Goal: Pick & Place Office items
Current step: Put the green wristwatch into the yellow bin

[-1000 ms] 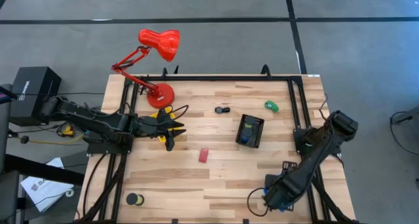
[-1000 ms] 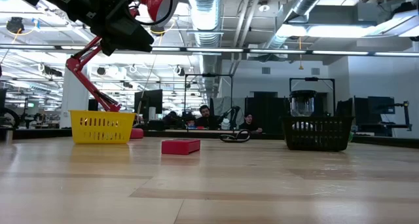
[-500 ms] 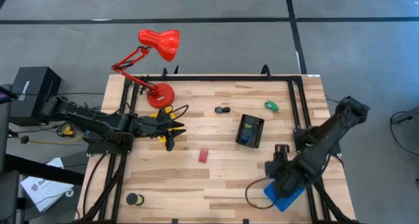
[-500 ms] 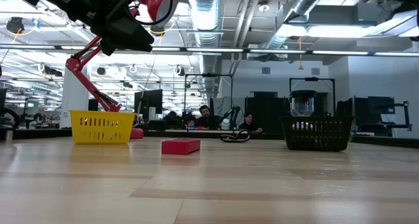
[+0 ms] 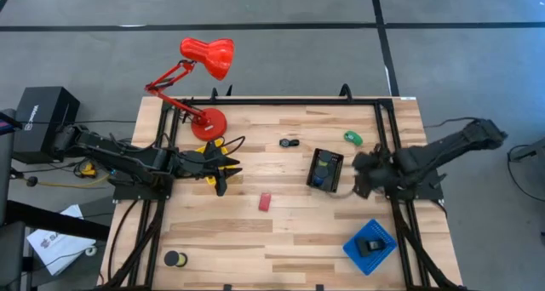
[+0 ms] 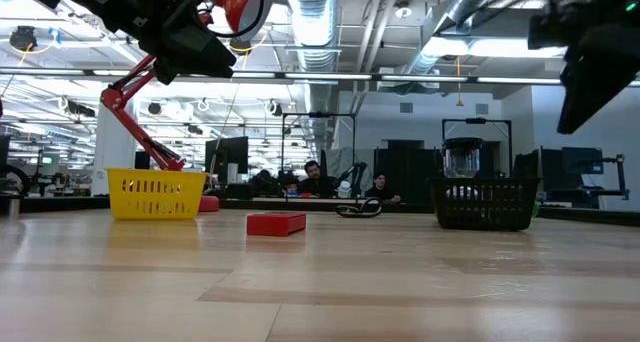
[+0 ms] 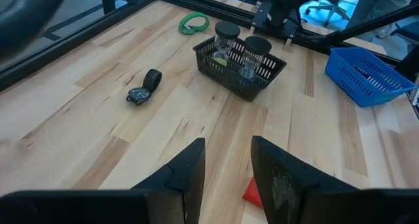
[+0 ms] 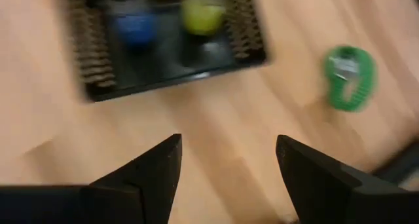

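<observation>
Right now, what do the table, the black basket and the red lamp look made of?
Table: pale wood planks, matte, with visible grain and seams. Black basket: probably moulded plastic, judging by its slatted walls. Red lamp: smooth, uniformly red; painted metal or plastic, can't tell.

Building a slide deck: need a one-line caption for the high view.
Right pincer open beside the black basket; left pincer hovers near the lamp base.

Red block (image 5: pixel 265 202).
</observation>
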